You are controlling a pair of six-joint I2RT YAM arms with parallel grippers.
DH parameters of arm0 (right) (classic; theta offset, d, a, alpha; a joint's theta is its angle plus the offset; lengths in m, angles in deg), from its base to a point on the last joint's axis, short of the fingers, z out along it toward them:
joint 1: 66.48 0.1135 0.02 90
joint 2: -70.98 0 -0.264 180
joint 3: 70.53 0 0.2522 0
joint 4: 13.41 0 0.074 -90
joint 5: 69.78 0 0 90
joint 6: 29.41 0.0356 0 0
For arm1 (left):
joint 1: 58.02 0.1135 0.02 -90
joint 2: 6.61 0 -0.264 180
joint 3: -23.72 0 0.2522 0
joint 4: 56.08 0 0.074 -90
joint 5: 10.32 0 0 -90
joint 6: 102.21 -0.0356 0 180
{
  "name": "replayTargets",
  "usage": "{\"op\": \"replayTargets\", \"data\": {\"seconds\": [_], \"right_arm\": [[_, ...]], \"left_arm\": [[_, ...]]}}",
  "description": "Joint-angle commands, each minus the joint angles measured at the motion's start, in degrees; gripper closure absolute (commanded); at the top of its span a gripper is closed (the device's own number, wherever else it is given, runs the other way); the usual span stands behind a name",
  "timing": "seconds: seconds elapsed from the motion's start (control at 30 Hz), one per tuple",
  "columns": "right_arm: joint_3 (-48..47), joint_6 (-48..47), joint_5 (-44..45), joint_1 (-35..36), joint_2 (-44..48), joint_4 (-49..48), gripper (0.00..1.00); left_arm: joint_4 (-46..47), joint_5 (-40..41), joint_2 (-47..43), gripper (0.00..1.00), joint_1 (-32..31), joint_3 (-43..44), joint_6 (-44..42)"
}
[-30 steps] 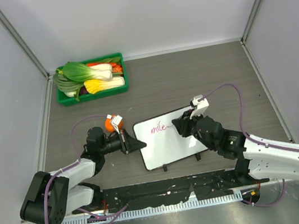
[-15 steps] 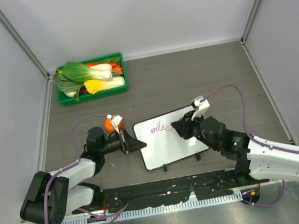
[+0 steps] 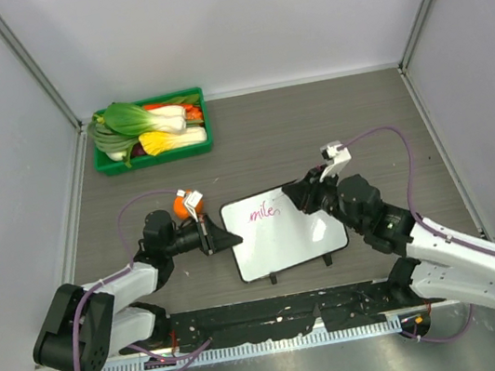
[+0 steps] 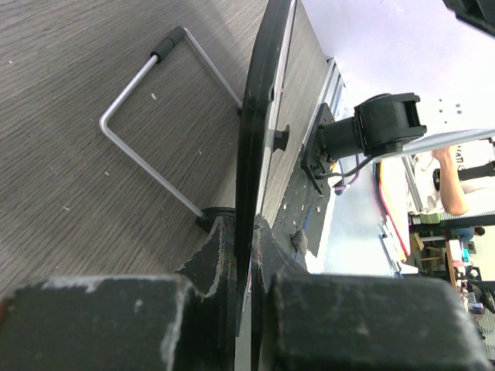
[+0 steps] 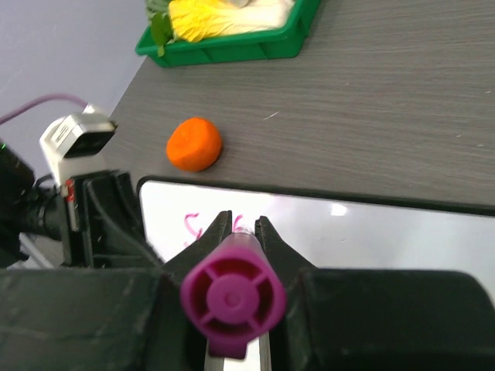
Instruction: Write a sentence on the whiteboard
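Observation:
The whiteboard point(image 3: 288, 235) stands tilted on the table's middle, white with a thin black frame. Pink script reading about "mile" point(image 3: 263, 211) sits near its top left. My left gripper point(image 3: 228, 238) is shut on the board's left edge; in the left wrist view the black frame point(image 4: 259, 116) runs edge-on between my fingers. My right gripper point(image 3: 292, 195) is shut on a magenta marker point(image 5: 232, 301) and holds it over the board's top edge, just right of the script. In the right wrist view the board point(image 5: 371, 236) lies under the marker, with pink strokes point(image 5: 193, 226) showing beside my fingers.
A green tray point(image 3: 156, 153) with vegetables stands at the back left. An orange ball point(image 3: 181, 205) lies just left of the board, also in the right wrist view point(image 5: 194, 144). The board's wire stand point(image 4: 147, 116) rests on the table behind it. Grey walls enclose the table.
My right gripper has risen a little with the marker. The pink script now ends in a longer stroke. The left arm has not moved.

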Motion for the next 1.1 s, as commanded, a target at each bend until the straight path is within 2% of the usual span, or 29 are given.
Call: {"op": "replayTargets", "data": {"seconds": [0.0, 0.03, 0.1, 0.33, 0.43, 0.53, 0.7, 1.07], "right_arm": [[-0.6, 3.3, -13.3, -10.6, -0.2, -5.4, 0.99], [-0.3, 3.8, -17.7, -14.3, 0.1, -5.6, 0.99], [-0.3, 4.5, -20.6, -17.2, 0.5, -5.2, 0.99], [0.1, 1.7, -19.6, -17.3, 4.4, -1.0, 0.99], [0.9, -0.1, -16.9, -14.8, 5.4, 0.2, 0.99], [0.9, -1.7, -8.8, -9.8, 5.7, 2.5, 0.99], [2.5, -3.4, -1.8, -6.0, 4.6, 2.8, 0.99], [3.2, -3.8, -0.6, -6.0, 3.8, -1.2, 0.99]], "left_arm": [[-2.7, 6.4, 0.9, 1.00, 0.3, 0.1, -4.8], [-2.7, 6.5, 0.9, 1.00, 0.3, 0.1, -4.8], [-2.6, 6.4, 1.3, 1.00, 0.3, 0.2, -4.8], [-2.5, 6.3, 2.1, 1.00, 0.4, 0.5, -4.8], [-2.4, 6.3, 2.2, 1.00, 0.3, 0.6, -4.8], [-2.2, 6.5, 2.7, 1.00, 0.3, 0.5, -4.8], [-2.0, 6.3, 2.9, 1.00, 0.2, 0.6, -4.7], [-2.2, 6.3, 2.6, 1.00, 0.2, 0.6, -4.7]]}}
